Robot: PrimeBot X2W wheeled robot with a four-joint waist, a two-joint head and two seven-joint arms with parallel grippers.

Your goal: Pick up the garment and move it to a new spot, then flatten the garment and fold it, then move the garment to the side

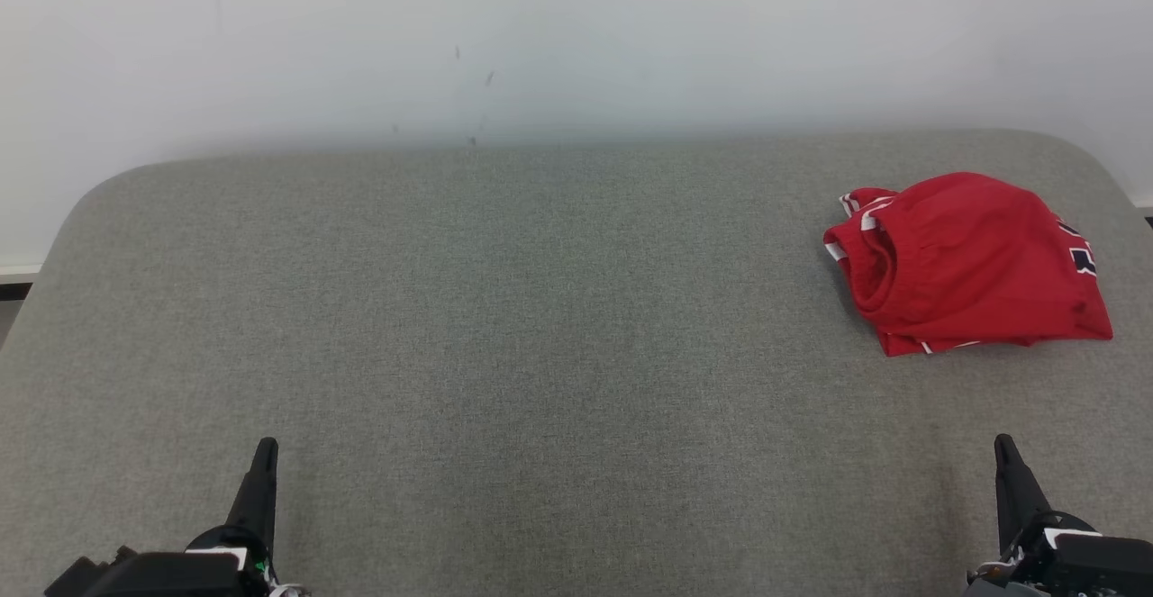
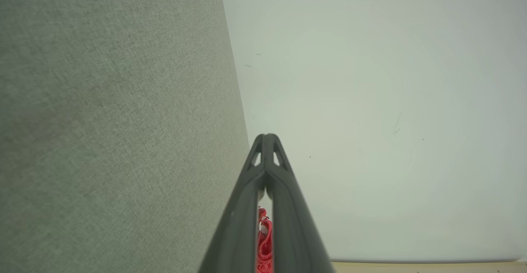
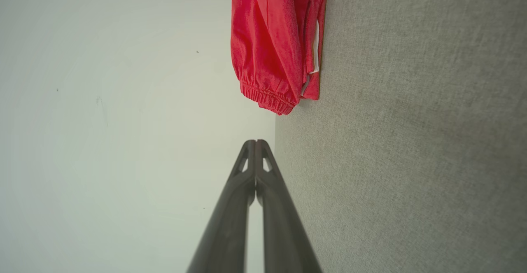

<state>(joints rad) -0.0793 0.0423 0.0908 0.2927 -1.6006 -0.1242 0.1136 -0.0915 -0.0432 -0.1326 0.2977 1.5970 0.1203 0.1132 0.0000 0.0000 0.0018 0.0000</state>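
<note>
Currently, head view: red garment [image 1: 968,264] bunched at mid right on grey fabric tabletop [image 1: 540,309]; left gripper [image 1: 266,448] lower left and right gripper [image 1: 1004,446] lower right, both well apart from it. Left wrist view: tips clenched, nothing held. Right wrist view: tips clenched, empty, garment top centre. Risk: pinching only one layer, so the bundle unrolls mid-carry.

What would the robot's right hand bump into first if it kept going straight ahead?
Probably the red garment, lying right ahead of the right hand on the grey surface. The hand's height is unclear, so it might skim over it.
</note>
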